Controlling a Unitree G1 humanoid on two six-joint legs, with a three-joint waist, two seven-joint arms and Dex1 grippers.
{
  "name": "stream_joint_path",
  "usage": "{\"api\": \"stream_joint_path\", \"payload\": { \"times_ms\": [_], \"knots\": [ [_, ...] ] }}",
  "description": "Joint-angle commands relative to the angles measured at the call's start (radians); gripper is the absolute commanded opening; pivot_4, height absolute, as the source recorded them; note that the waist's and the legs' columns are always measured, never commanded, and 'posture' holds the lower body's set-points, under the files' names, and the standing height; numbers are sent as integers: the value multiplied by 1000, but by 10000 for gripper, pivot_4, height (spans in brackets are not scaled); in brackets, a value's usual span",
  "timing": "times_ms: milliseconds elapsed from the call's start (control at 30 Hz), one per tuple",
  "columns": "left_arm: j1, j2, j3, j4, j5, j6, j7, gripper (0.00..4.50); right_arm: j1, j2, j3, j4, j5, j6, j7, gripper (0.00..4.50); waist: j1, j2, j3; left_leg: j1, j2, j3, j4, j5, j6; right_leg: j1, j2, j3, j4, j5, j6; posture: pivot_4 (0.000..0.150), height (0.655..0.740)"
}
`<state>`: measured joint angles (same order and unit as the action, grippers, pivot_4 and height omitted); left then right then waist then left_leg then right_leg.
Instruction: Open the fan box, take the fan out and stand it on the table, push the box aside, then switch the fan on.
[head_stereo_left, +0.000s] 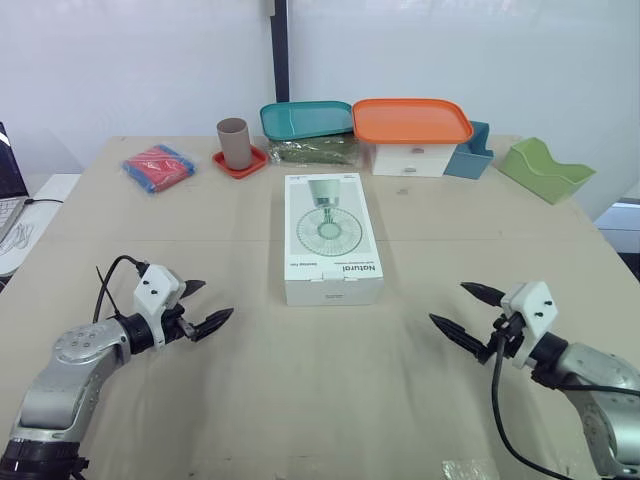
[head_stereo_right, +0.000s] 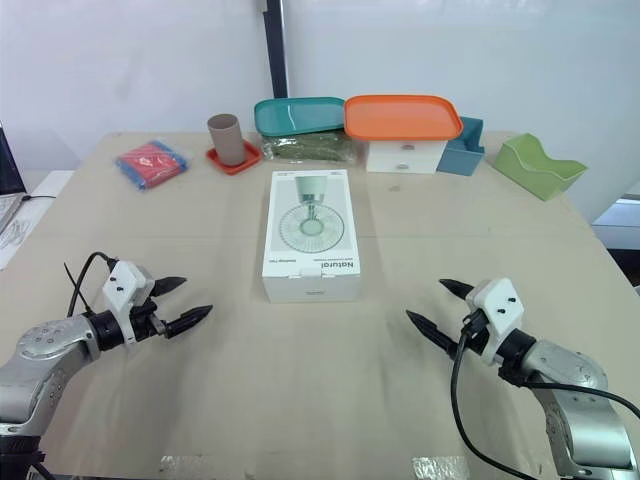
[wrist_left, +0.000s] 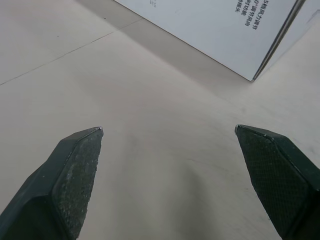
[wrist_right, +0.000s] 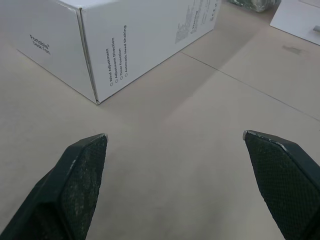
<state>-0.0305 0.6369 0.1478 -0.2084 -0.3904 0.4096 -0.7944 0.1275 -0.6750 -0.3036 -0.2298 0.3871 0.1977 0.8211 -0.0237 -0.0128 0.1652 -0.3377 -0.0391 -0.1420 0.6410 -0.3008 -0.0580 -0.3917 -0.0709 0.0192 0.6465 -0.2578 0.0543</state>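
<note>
The white fan box (head_stereo_left: 332, 238) lies flat and closed in the middle of the table, its lid printed with a fan picture. My left gripper (head_stereo_left: 208, 304) hovers open near the table's front left, a short way left of the box's near end. Over at the front right, my right gripper (head_stereo_left: 467, 312) is open too, with nothing between its fingers. A side of the box (wrist_left: 220, 30) shows beyond the left fingertips (wrist_left: 80, 165). The box's near corner (wrist_right: 95, 55) stands ahead of the right fingertips (wrist_right: 82, 172).
At the back stand a brown cup (head_stereo_left: 235, 142) on a red coaster, a teal tray (head_stereo_left: 305, 119), an orange tray (head_stereo_left: 411, 120) on a white box, a blue holder (head_stereo_left: 470, 152) and a green holder (head_stereo_left: 544, 168). A red-and-blue packet (head_stereo_left: 157, 166) lies back left.
</note>
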Motion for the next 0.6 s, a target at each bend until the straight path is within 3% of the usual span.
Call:
{"api": "stream_joint_path", "payload": {
  "times_ms": [33, 600],
  "knots": [
    [7, 2, 0, -40, 3, -25, -2, 45000, -13, 5, 7, -12, -4, -32, 2, 44600, 0, 0, 0, 0, 0, 0, 0, 0, 0, 0, 0, 0, 0, 0, 0, 1500, 7400],
    [-15, -7, -6, -23, 5, -27, 15, 45000, -20, 10, 13, 33, -16, -75, -3, 44600, 0, 0, 0, 0, 0, 0, 0, 0, 0, 0, 0, 0, 0, 0, 0, 1500, 7400]
  ]
}}
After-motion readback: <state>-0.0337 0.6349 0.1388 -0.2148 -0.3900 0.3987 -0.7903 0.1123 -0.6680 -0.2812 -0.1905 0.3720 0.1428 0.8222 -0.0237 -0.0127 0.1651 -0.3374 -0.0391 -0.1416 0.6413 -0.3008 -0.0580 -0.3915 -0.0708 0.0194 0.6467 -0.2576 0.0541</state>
